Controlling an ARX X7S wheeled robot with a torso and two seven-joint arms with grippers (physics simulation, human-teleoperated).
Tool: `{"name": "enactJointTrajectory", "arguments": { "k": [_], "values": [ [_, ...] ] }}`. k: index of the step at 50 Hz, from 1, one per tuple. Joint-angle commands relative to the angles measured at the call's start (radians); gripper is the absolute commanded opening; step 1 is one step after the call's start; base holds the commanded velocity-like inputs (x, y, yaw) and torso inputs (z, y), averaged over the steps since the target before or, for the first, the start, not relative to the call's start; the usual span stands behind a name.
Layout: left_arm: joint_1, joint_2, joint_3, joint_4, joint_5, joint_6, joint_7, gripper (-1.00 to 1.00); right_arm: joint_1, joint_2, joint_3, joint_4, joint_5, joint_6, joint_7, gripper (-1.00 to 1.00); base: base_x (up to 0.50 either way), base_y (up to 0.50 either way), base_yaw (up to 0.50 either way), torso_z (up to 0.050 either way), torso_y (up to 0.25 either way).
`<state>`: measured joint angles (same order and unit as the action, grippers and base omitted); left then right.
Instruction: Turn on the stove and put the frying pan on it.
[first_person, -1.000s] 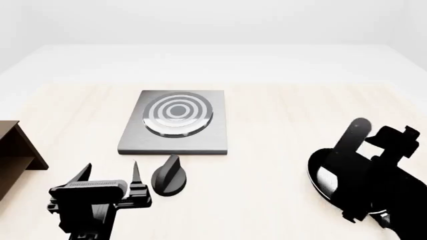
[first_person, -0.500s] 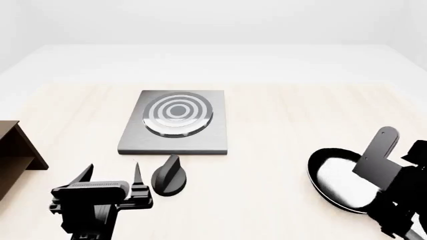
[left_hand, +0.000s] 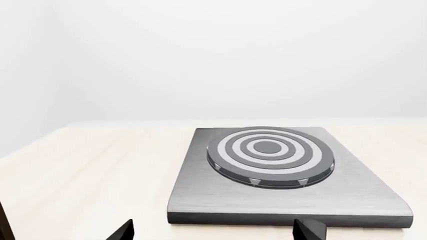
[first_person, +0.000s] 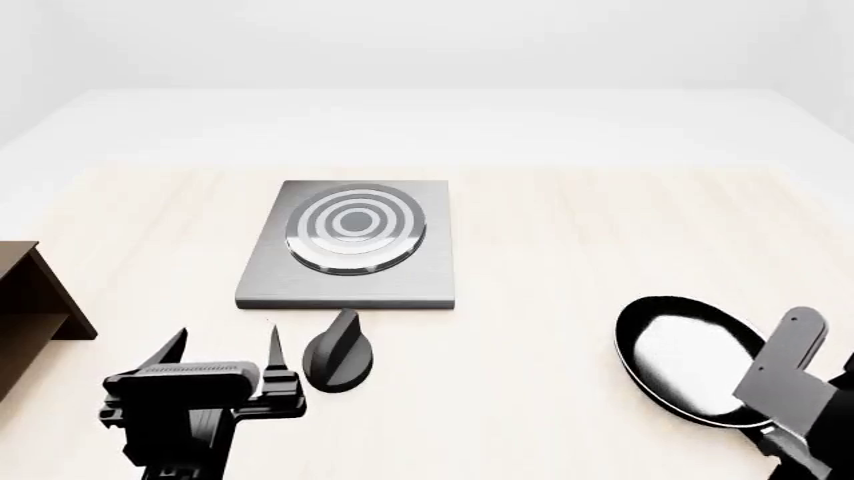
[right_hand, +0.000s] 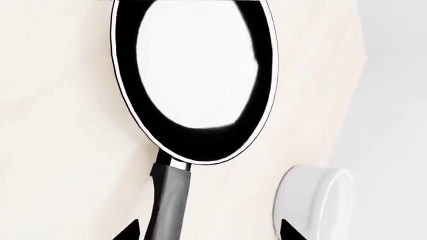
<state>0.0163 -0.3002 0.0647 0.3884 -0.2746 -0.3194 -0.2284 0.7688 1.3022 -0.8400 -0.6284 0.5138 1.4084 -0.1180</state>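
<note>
My left gripper (first_person: 224, 352) hangs low over the pale wooden surface (first_person: 561, 240), its two black fingers (first_person: 274, 350) spread apart with nothing between them. Just beyond and beside the fingertip nearer the middle stands the black round knob (first_person: 339, 352), not touching it. Farther ahead lies the flat square dark-grey metal stove (first_person: 351, 243) with its round burner of concentric rings; bare wood separates its near edge from the knob. At the outer side of my left fingers, the brown wooden open box (first_person: 30, 300) sits at the surface's edge.

My right gripper (right_hand: 207, 234) is parted too, gripping nothing. In the right wrist view the long black handle of the small round black frying pan (right_hand: 197, 75) runs close along one fingertip, the pan's shiny pale inside lying ahead. The white round bowl (right_hand: 310, 202) sits near the other fingertip, by the surface's edge. Open wood lies between pan and stove.
</note>
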Motion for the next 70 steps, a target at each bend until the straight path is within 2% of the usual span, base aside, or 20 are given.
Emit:
{"name": "enactJointTrajectory", "arguments": {
  "k": [1,29,47,70],
  "values": [
    [-0.001,-0.003,0.004,-0.004,-0.002,0.003,-0.003,1.0,-0.09,0.026,0.046,0.032,0.071,-0.053,0.057,1.0,0.0,0.0,0.0,0.0,0.0],
    [-0.002,-0.011,0.015,-0.006,-0.002,0.004,-0.016,1.0,-0.296,0.036,0.052,0.182,0.142,-0.249,0.185,1.0,0.0,0.0,0.0,0.0,0.0],
    [-0.005,-0.015,0.028,-0.012,-0.001,0.004,-0.021,1.0,-0.338,0.037,0.077,0.298,0.16,-0.328,0.232,1.0,0.0,0.0,0.0,0.0,0.0],
    [-0.007,-0.021,0.037,-0.014,-0.001,0.004,-0.03,1.0,-0.358,-0.093,0.038,0.465,0.045,-0.499,0.231,1.0,0.0,0.0,0.0,-0.001,0.0]
  ]
}}
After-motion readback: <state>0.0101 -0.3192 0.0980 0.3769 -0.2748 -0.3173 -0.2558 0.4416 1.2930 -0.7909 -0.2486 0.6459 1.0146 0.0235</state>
